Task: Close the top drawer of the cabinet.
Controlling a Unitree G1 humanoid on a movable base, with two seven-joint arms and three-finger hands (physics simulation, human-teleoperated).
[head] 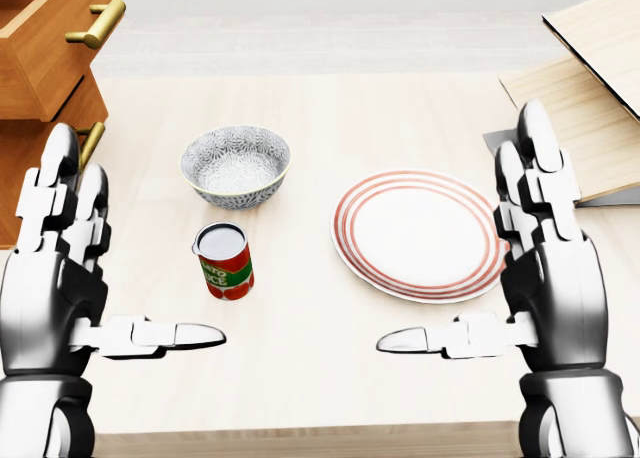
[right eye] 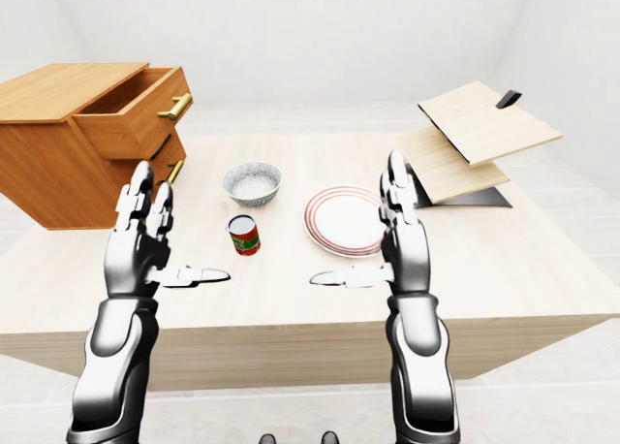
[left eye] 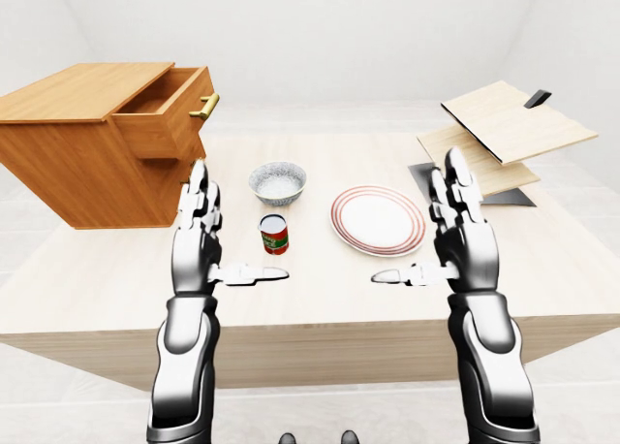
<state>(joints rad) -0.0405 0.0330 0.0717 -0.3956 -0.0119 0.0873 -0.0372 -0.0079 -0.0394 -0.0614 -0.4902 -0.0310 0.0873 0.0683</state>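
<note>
A wooden cabinet (left eye: 68, 158) stands on the table at the left of the eye views. Its top drawer (left eye: 170, 110) is pulled out, with a brass handle (left eye: 205, 106) on its face; the handle also shows in the head view (head: 97, 24). My left hand (left eye: 208, 240) is open, fingers up and thumb pointing right, below and right of the drawer, apart from it. My right hand (left eye: 441, 240) is open too, fingers up, near the plate. Both hands are empty.
On the light wooden table (left eye: 320, 299) stand a patterned bowl (left eye: 277, 182), a red can (left eye: 274, 234) and a red-rimmed plate (left eye: 378, 219). Tilted wooden boards (left eye: 509, 124) lie on a dark mat at the right.
</note>
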